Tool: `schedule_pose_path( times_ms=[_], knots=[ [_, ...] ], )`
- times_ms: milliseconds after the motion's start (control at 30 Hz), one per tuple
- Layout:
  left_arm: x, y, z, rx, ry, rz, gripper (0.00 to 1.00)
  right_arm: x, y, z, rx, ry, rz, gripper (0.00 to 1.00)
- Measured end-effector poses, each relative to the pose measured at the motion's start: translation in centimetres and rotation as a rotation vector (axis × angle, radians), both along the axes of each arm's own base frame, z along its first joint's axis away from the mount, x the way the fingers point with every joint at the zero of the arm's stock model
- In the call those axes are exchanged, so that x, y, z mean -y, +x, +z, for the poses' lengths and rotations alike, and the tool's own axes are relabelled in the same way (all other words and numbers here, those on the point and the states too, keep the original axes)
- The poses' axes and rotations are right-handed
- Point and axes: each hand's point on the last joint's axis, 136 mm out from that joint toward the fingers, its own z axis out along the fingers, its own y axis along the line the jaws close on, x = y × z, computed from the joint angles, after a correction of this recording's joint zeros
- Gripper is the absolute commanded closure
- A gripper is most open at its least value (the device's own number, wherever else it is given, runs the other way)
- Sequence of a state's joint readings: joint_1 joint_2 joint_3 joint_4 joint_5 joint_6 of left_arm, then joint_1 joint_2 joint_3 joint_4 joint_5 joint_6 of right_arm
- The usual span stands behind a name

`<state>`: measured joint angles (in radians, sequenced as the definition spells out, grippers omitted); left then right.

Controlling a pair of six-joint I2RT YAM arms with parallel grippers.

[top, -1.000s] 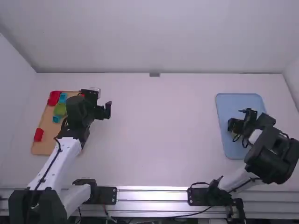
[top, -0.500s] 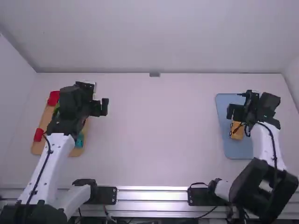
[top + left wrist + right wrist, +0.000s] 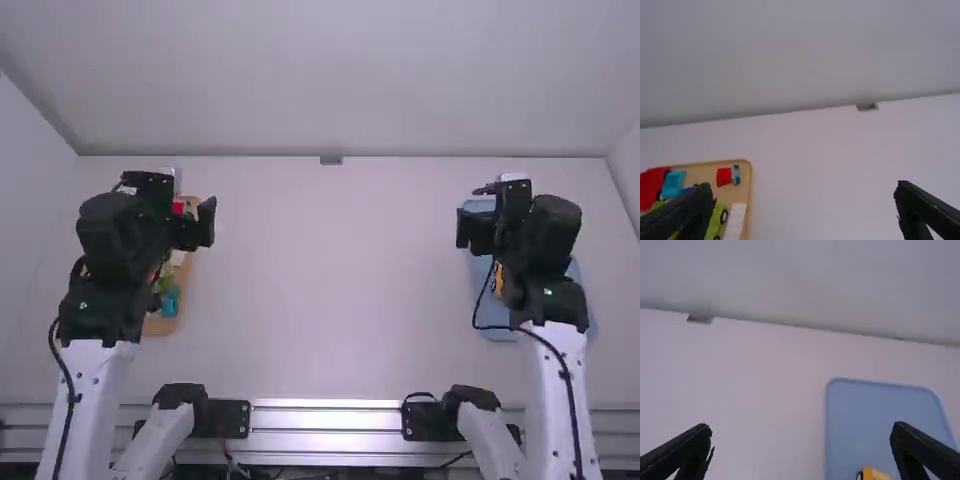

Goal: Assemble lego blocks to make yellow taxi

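Both arms had been moved since the earlier frames: the left gripper (image 3: 191, 230) had been shifted further left, the right gripper (image 3: 478, 230) a bit farther from the bases and toward the middle. White table (image 3: 330, 290) was seen between the two work areas. At its far edge, a small grey bracket (image 3: 331, 160) was noted. Blue tray (image 3: 865, 415) was placed on the right side, wooden board (image 3: 745, 182) on the left; both were partly covered by the arms in the high view. Left gripper was held above the board area with its fingers spread wide; nothing was pinched. Right gripper was also spread, nothing gripped, and was held above the tray area.

On the board, a large red piece (image 3: 654, 186) was placed next to a teal piece (image 3: 673, 183). Near these, a green piece (image 3: 715, 221) with black wheels was seen, a white bar (image 3: 735, 221) just beside it. Small red block (image 3: 724, 176) was set apart, near the board's far edge. Yellow block piece (image 3: 875, 474) was left on the tray, partly hidden, with a dark round part (image 3: 859, 475) beside it.
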<state>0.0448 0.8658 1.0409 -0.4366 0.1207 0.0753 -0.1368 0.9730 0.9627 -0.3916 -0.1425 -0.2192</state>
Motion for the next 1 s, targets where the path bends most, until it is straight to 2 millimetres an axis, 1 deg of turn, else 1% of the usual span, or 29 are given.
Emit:
schedule_pose_path(
  times_ms=[67,133,233,333,533,700,800,900,933,1000],
  knots=[
    [0.5,-0.3,0.3,0.027,-0.009,-0.002,0.1,-0.4,-0.1,0.4,0.028,0.002,-0.006,0.1],
    [0.6,-0.5,0.2,0.041,-0.02,0.004,0.12,-0.8,-0.3,0.2,0.04,0.009,-0.009,0.12],
    [0.1,-0.9,-0.1,0.077,-0.027,0.042,0.18,-1.8,-0.7,-0.2,0.068,0.026,-0.015,0.18],
    [-0.3,-1.5,0.1,0.125,-0.028,0.065,0.23,-2.5,-1.2,-0.1,0.114,0.056,-0.018,0.24],
    [-0.5,-2.9,0.8,0.249,-0.035,0.079,0.35,-2.3,-2.5,1.0,0.245,0.11,-0.054,0.36],
    [-0.5,-4.4,1.2,0.366,-0.04,0.077,0.47,-2.2,-3.9,1.3,0.355,0.13,-0.057,0.48],
    [-0.5,-5.3,0.9,0.421,-0.043,0.077,0.53,-2.2,-4.8,0.4,0.375,0.135,-0.06,0.54],
    [-0.6,-6.1,-0.9,0.425,-0.042,0.083,0.61,-2.2,-5.8,-1.6,0.371,0.136,-0.061,0.62],
    [-0.6,-6.2,-1.3,0.424,-0.043,0.083,0.63,-2.2,-6.0,-1.9,0.37,0.136,-0.061,0.63],
    [-0.6,-6.5,-2.8,0.418,-0.045,0.084,0.68,-2.2,-6.5,-3.3,0.367,0.134,-0.062,0.69]
  ],
)
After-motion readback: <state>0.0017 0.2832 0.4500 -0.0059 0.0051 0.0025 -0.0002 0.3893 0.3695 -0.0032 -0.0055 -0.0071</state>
